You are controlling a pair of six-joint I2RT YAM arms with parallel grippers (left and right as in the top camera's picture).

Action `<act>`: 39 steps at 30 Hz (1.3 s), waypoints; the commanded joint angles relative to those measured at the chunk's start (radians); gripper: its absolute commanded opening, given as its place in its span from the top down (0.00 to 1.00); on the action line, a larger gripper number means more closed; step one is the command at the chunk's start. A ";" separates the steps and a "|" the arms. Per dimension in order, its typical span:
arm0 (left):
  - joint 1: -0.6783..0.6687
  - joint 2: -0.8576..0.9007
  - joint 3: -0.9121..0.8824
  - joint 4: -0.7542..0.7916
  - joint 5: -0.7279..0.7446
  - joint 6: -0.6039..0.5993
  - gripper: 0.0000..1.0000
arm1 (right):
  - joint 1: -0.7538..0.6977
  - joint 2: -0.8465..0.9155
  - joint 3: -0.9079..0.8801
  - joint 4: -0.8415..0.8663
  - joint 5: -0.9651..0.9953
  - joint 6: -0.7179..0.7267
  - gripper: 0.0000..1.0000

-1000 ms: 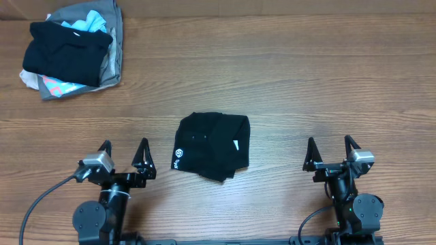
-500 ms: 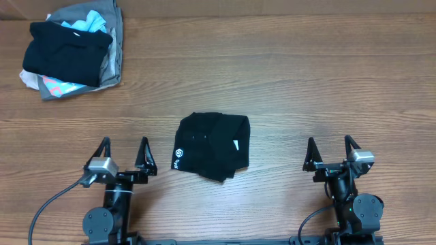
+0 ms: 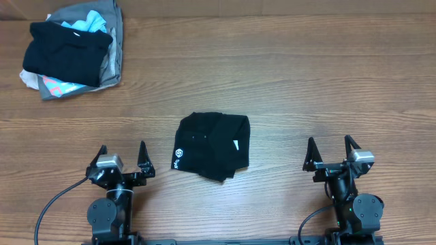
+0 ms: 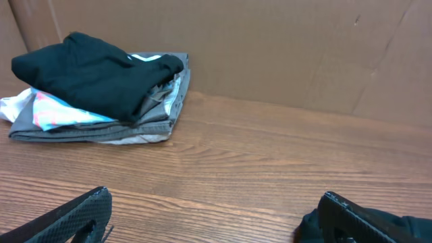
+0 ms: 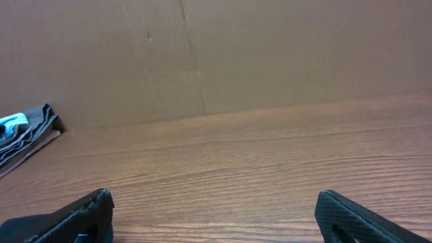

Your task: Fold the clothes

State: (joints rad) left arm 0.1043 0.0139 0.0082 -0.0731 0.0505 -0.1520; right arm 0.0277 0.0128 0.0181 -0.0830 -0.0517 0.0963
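Observation:
The clothes, a black T-shirt (image 3: 211, 148), lie folded into a compact bundle at the table's middle front, with a white hexagon logo at its left edge and a white tag at its right. My left gripper (image 3: 122, 147) stands open just left of it, nothing between its fingers. In the left wrist view the left gripper (image 4: 216, 195) frames bare wood, and a bit of the shirt (image 4: 309, 226) shows beside the right finger. My right gripper (image 3: 330, 140) stands open well to the shirt's right, and in its own view the right gripper (image 5: 214, 194) holds nothing.
A heap of mixed garments (image 3: 71, 47) lies at the table's far left corner; in the left wrist view the heap (image 4: 94, 88) sits ahead to the left. A brown cardboard wall (image 5: 270, 54) backs the table. A black cable (image 3: 58, 197) trails from the left arm.
My left wrist has swung a little to the right and now points straight ahead. The right arm and the shirt have not moved.

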 commanded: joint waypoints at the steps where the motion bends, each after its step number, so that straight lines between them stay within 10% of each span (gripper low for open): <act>1: -0.029 -0.011 -0.003 -0.005 -0.030 0.063 0.00 | -0.002 -0.010 -0.010 0.003 0.005 -0.008 0.00; 39: -0.039 -0.010 -0.003 -0.004 -0.032 0.093 0.00 | -0.002 -0.010 -0.010 0.003 0.005 -0.008 0.00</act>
State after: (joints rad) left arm 0.0711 0.0139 0.0082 -0.0753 0.0315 -0.0742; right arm 0.0277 0.0128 0.0181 -0.0830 -0.0513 0.0959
